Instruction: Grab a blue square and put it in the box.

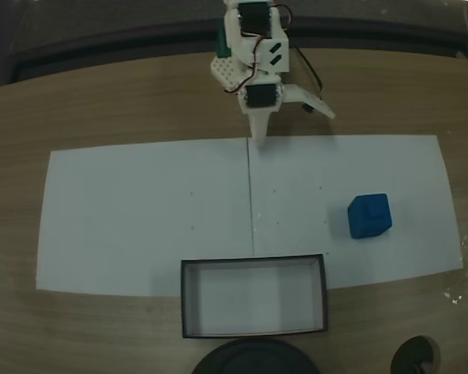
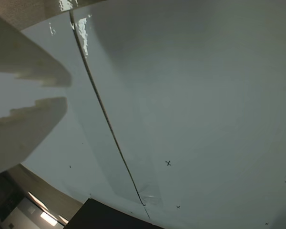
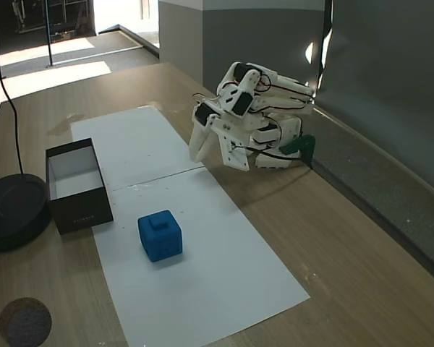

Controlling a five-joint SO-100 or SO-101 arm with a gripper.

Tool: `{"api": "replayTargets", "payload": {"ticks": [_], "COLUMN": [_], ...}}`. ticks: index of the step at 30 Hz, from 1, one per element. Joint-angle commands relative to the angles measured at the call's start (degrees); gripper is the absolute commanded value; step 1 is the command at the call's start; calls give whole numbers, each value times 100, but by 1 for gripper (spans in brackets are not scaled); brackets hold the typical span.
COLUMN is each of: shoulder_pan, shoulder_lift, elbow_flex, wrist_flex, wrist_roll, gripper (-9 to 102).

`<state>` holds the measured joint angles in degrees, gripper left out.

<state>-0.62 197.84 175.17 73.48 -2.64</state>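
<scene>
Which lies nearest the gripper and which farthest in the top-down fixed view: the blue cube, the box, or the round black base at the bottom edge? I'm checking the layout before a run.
Measured from the gripper, at the top centre of the view:
1. The blue square, lower right on the white paper.
2. The box, almost straight below, its far wall clearly farther off than the cube.
3. The round black base, at the bottom edge beyond the box.

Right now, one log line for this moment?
stage: pre-grasp | gripper: empty, folded near base | cube: on paper, untouched | box: empty
</scene>
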Motion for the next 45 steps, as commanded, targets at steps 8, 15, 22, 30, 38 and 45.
{"api": "replayTargets", "payload": {"ticks": [8,15,22,30,38,45], "shoulder_pan": [-26,-26,-53,-765,-896,-2162], "shoulder_lift": [132,132,123,-1055,-5300,-8376], "elbow_flex": [-325,-308,-747,-2760,-5186,-7682], "wrist_flex": [62,-26,-958,-1002,-703,888], "wrist_roll": [79,44,-53,-404,-404,-404], "gripper": [0,0,22,26,32,37]}}
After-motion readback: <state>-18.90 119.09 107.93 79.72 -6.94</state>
